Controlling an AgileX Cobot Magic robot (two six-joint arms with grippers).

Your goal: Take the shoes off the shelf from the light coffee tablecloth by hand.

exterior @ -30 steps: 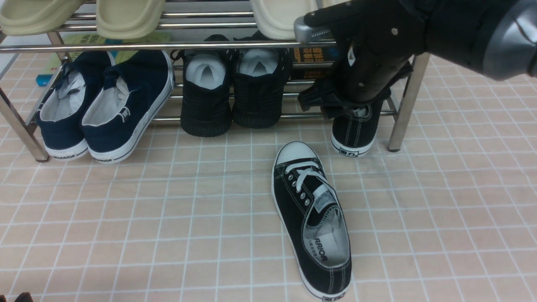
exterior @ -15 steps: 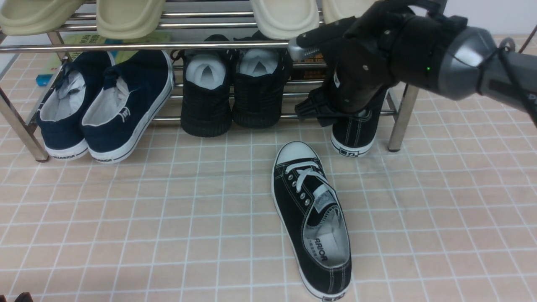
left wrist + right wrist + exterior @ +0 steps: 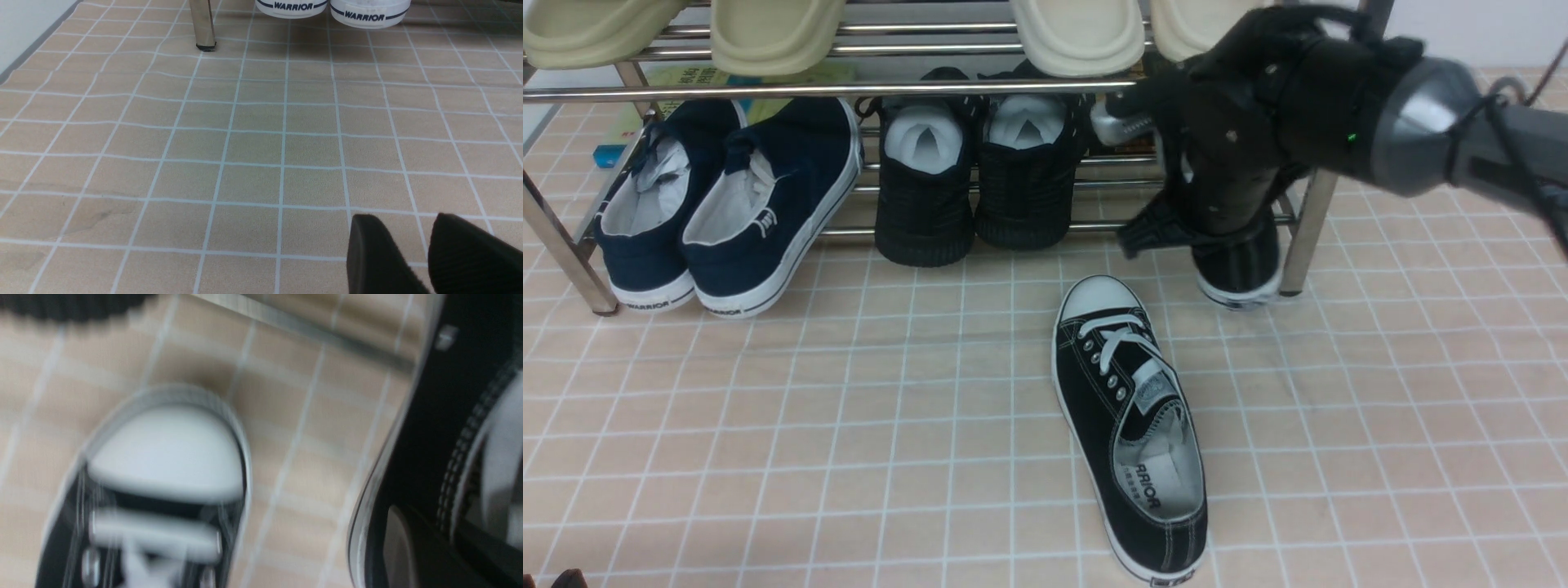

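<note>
- left fingers [image 3: 388, 245]: two black ribbed pads with a narrow gap between them, holding nothing. They sit low over bare light coffee tablecloth [image 3: 849, 425], which is printed with a white grid.
- navy sneakers [image 3: 727, 212]: a pair with white soles marked WARRIOR, ahead of the left fingers and well apart from them. Toes are on the lowest tier of the shelf [image 3: 768, 90], heels hanging above the cloth.
- beige slippers [image 3: 776, 33]: four on the upper tier, above and to the left of the right fingers [image 3: 1168, 229].
- black mesh shoes [image 3: 976, 188]: a pair stuffed with white paper, heels outward on the lowest tier, just left of the right fingers.
- black canvas sneaker [image 3: 1131, 425]: white toe cap and laces. It lies flat on the cloth, off the shelf, toe toward the rack, nearer the robot than the right fingers and apart from them.
- second black canvas sneaker [image 3: 1241, 265]: at the shelf's right end, against the right front leg, heel outward over the front bar. Whether the heel touches the cloth cannot be told.
- right fingers: closed on the heel wall of the second black canvas sneaker. The blurred right wrist view shows one dark finger [image 3: 408, 547] against the outside of the heel.
</note>
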